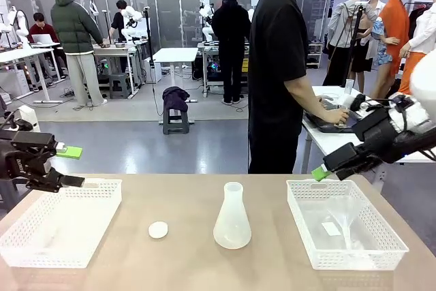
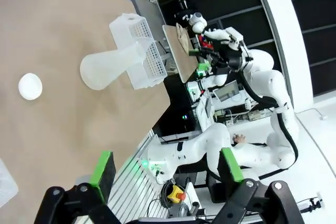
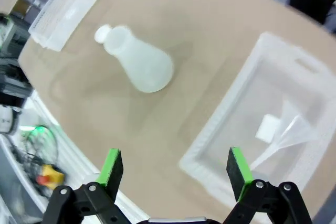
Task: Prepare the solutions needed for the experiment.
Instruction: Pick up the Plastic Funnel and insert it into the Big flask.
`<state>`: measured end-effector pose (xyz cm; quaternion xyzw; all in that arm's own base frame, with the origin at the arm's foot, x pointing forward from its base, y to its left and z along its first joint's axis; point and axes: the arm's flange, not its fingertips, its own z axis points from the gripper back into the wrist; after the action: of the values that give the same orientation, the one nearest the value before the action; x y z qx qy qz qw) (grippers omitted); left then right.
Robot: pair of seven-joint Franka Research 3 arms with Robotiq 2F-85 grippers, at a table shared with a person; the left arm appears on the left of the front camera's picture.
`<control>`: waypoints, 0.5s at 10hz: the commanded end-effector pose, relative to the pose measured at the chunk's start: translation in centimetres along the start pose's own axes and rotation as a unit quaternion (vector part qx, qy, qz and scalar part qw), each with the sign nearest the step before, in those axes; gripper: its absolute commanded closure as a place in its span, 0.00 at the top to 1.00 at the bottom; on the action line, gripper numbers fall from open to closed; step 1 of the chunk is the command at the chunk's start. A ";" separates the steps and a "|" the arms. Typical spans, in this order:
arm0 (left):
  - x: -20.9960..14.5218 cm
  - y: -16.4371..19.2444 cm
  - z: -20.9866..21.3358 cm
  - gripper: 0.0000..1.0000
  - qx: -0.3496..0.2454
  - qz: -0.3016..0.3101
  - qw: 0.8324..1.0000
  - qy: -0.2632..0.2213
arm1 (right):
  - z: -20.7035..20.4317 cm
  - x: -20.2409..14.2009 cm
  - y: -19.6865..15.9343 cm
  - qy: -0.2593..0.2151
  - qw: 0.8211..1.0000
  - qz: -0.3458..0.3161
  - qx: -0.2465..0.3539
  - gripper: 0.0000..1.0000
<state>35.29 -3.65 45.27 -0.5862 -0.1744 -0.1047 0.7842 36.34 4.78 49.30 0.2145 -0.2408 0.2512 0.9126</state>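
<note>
The frosted conical flask stood upright in the middle of the tabletop, seemingly nearer the right gripper than the left gripper, both with jaws apart and empty.

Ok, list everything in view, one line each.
conical flask: one, frosted white, table centre
cap: one, white, left of flask
left basket: one, white, table's left
right basket: one, white, table's right
funnel: one, clear, in right basket
table: one, tan, foreground
people: several, nearest in black shirt, behind table
left end effector: one, black-green, open, near left basket's far edge
right end effector: one, black-green, open, near right basket's far corner
</note>
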 end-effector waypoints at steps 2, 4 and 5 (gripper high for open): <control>0.0 0.0 0.0 1.00 0.000 0.000 1.000 0.000 | -2.3 2.0 -2.0 -0.025 0.952 0.220 -0.213 1.00; 0.0 0.0 0.0 1.00 0.000 0.000 1.000 0.000 | -3.0 3.3 -3.2 0.007 0.935 0.292 -0.199 1.00; 0.0 0.0 0.0 1.00 0.000 0.000 1.000 0.000 | -3.0 3.8 -3.8 0.029 0.928 0.319 -0.188 1.00</control>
<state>35.39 -3.21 45.22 -0.5741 -0.1745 -0.1081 0.7926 41.03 5.49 48.32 -0.0536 -0.3093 0.4698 0.8251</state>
